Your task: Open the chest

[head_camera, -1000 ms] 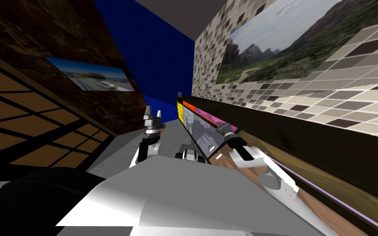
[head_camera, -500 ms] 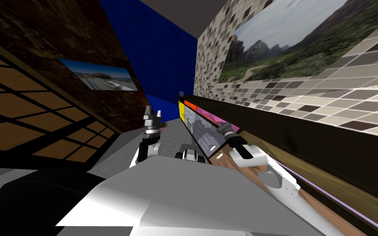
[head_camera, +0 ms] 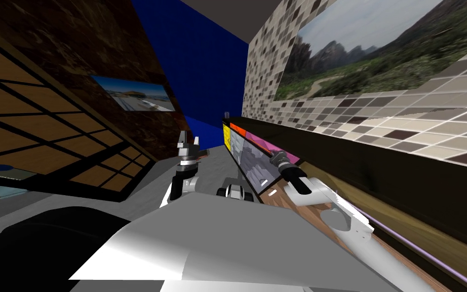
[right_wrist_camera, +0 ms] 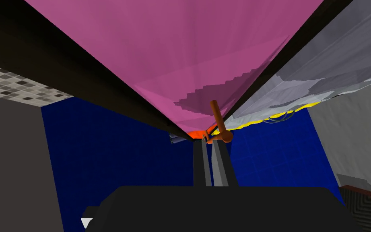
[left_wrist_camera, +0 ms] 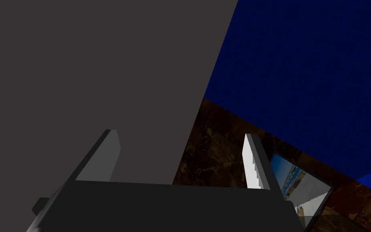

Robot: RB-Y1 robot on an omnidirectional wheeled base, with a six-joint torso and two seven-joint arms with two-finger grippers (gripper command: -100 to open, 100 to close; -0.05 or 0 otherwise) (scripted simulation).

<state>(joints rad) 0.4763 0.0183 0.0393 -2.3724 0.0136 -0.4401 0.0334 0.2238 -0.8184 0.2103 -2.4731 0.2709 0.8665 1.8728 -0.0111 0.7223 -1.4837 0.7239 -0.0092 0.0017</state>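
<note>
The chest [head_camera: 250,152] is a long box along the right wall, with yellow, orange and pink panels and a grey front. My right gripper [head_camera: 274,154] is at the edge of the pink panel [right_wrist_camera: 188,52]. In the right wrist view its fingers [right_wrist_camera: 203,161] stand close together at a thin brown handle [right_wrist_camera: 216,114] with a round end, and the gripper [right_wrist_camera: 211,151] is shut on it. My left gripper [head_camera: 189,138] is raised over the grey floor to the left of the chest. It [left_wrist_camera: 180,157] is open with nothing between its fingers.
A dark ledge [head_camera: 379,167] under a tiled wall with a landscape picture runs along the right. A wooden lattice panel [head_camera: 35,126] and a dark marbled wall close the left. A blue wall [head_camera: 202,76] lies ahead, beyond grey floor [head_camera: 217,162].
My head view has swung, so the walls and pictures have slid right and a counter corner with a blue thing shows at the left. Both grippers keep their places.
</note>
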